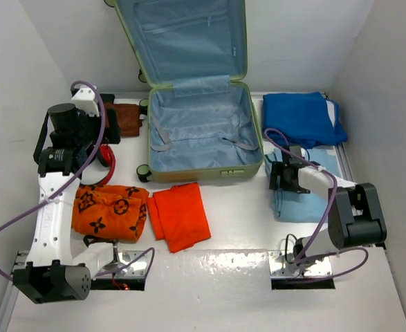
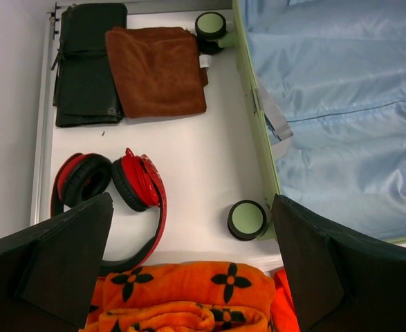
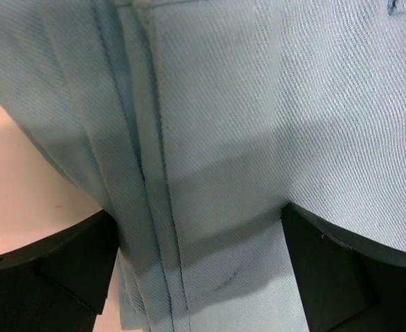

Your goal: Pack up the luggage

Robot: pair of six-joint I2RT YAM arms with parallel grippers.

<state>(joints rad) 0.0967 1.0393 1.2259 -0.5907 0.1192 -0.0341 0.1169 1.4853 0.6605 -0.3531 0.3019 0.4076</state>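
Note:
The luggage (image 1: 199, 131), a pale green suitcase with light blue lining, lies open at the back middle, its lid raised against the wall. Its edge and black wheels (image 2: 247, 220) show in the left wrist view. My left gripper (image 2: 192, 200) hangs open above the table, with red headphones (image 2: 120, 183) and an orange flower-patterned towel (image 2: 189, 297) below it, and holds nothing. My right gripper (image 1: 285, 176) is down on a folded light blue garment (image 3: 216, 124). It is open, and the cloth lies between its fingers (image 3: 64, 263).
A plain orange cloth (image 1: 180, 214) lies in front of the suitcase beside the patterned towel (image 1: 109, 211). A brown cloth (image 2: 158, 69) and a black pouch (image 2: 85, 66) sit at the back left. A dark blue folded garment (image 1: 301, 117) lies at the back right. White walls enclose the table.

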